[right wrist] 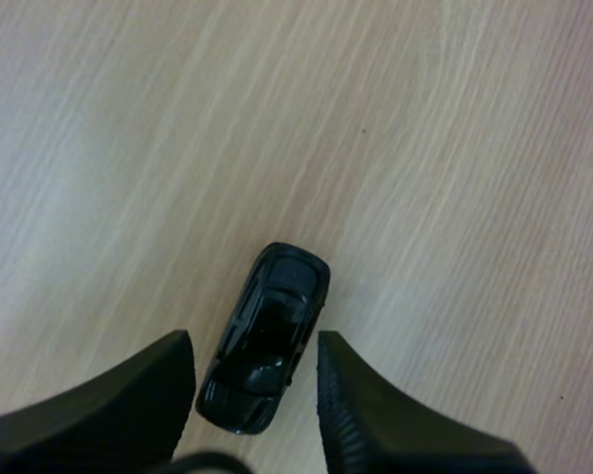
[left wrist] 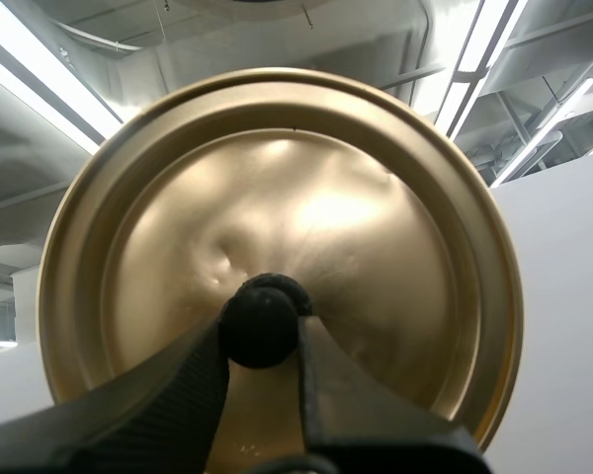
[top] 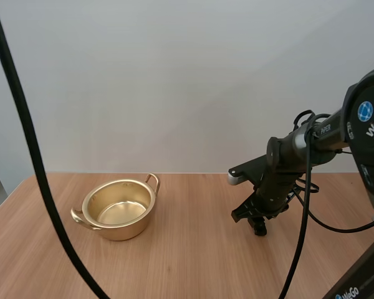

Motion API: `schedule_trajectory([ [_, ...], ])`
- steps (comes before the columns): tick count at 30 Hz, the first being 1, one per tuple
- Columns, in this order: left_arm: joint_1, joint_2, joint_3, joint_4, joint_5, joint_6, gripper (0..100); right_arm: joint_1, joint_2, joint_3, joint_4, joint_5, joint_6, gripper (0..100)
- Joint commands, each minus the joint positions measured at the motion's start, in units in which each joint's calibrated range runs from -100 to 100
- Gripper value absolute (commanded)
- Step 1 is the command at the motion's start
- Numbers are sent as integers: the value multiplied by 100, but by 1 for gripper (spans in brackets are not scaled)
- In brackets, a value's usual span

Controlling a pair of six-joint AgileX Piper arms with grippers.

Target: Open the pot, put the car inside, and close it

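Well to the right of the open gold pot (top: 128,231), the right gripper (right wrist: 256,367) has its fingers spread astride a black toy car (right wrist: 268,331) on the wooden table (top: 193,252). Its arm reads "WeGo" and "PiPER". The left gripper (left wrist: 261,338) pinches the black knob (left wrist: 259,318) of the gold lid (left wrist: 376,197).

The right arm's round black joint cover (top: 369,118) carries a blue-and-white emblem and the white word "WeGo", whose end runs out of view. The link (top: 327,132) next to it bears small pale lettering, "PiPER". The dark box (top: 361,280) at the table's near right corner shows "WeGo" again beside the same emblem.
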Motion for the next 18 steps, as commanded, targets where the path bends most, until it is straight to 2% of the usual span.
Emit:
schedule_trajectory([
  [1,-2,6,-7,6,11,-1,0,4,3,-2,10,-4,-2,34],
  [3,-2,6,-7,6,11,-1,0,4,3,-2,63,-20,-12,24],
  [6,-2,6,-7,10,11,-1,0,4,3,-2,222,-20,-133,23],
  [8,-2,6,-7,10,11,-1,0,4,3,-2,258,-20,-159,30],
  [13,-2,6,-7,9,11,33,0,4,3,-2,258,-43,-190,64],
  [14,-2,6,-7,9,11,33,0,4,3,-2,258,-68,-190,67],
  [18,-2,6,-7,9,11,33,0,4,18,-2,258,-236,-190,66],
])
